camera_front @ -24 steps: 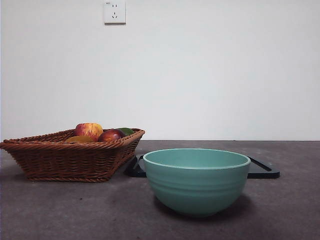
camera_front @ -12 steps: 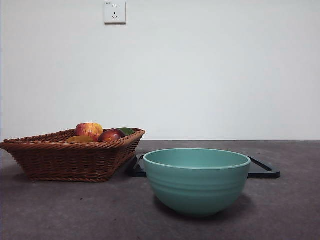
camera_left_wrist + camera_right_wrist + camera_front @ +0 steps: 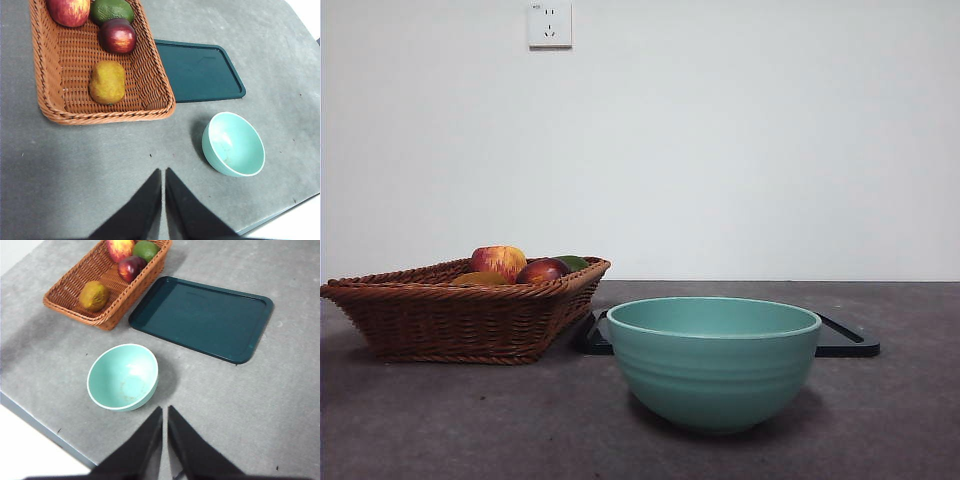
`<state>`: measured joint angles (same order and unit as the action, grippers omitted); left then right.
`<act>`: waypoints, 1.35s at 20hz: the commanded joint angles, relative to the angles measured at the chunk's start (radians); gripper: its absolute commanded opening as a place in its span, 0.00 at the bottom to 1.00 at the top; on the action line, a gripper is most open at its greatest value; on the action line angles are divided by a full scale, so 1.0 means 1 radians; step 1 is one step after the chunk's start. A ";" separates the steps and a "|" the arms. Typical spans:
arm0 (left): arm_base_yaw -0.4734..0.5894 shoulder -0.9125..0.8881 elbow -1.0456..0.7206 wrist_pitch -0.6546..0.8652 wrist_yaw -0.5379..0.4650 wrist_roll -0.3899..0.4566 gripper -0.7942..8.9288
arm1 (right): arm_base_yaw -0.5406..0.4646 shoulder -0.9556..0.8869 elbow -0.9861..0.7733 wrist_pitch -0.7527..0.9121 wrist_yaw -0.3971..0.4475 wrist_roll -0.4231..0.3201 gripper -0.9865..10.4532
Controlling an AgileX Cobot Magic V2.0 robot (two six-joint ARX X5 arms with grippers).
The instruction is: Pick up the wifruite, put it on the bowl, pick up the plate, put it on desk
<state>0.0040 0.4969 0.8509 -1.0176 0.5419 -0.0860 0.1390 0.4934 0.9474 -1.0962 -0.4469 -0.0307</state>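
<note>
The wifruite [image 3: 107,82] [image 3: 93,295], brownish-orange and oval, lies in the wicker basket [image 3: 460,320]; the front view shows only its top [image 3: 480,279] over the rim. The mint-green bowl [image 3: 713,365] [image 3: 233,144] [image 3: 123,376] stands empty on the desk [image 3: 470,420], nearer the front. Behind it lies the plate [image 3: 205,317] [image 3: 200,70] [image 3: 845,345], a flat dark teal tray. My left gripper [image 3: 163,172] hangs shut high over the bare desk in front of the basket. My right gripper [image 3: 165,410] is shut too, high above the desk beside the bowl. Neither holds anything.
The basket [image 3: 50,75] also holds a red-and-yellow apple [image 3: 69,11], a dark red fruit [image 3: 118,36] and a green fruit [image 3: 112,9]. The desk's front edge [image 3: 45,432] runs close to the bowl. A wall with a socket [image 3: 549,24] stands behind.
</note>
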 commanded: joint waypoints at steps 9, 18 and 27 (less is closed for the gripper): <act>-0.001 0.006 0.021 0.010 0.005 0.017 0.53 | 0.006 0.008 0.016 0.002 -0.005 0.005 0.41; -0.011 0.191 0.202 0.023 -0.055 0.027 0.53 | 0.006 0.008 0.016 0.003 -0.004 0.005 0.41; -0.151 0.528 0.346 0.135 -0.159 0.051 0.53 | 0.006 0.008 0.016 0.003 0.002 0.005 0.41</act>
<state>-0.1455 1.0134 1.1748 -0.8848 0.3855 -0.0490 0.1425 0.4934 0.9474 -1.0985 -0.4446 -0.0296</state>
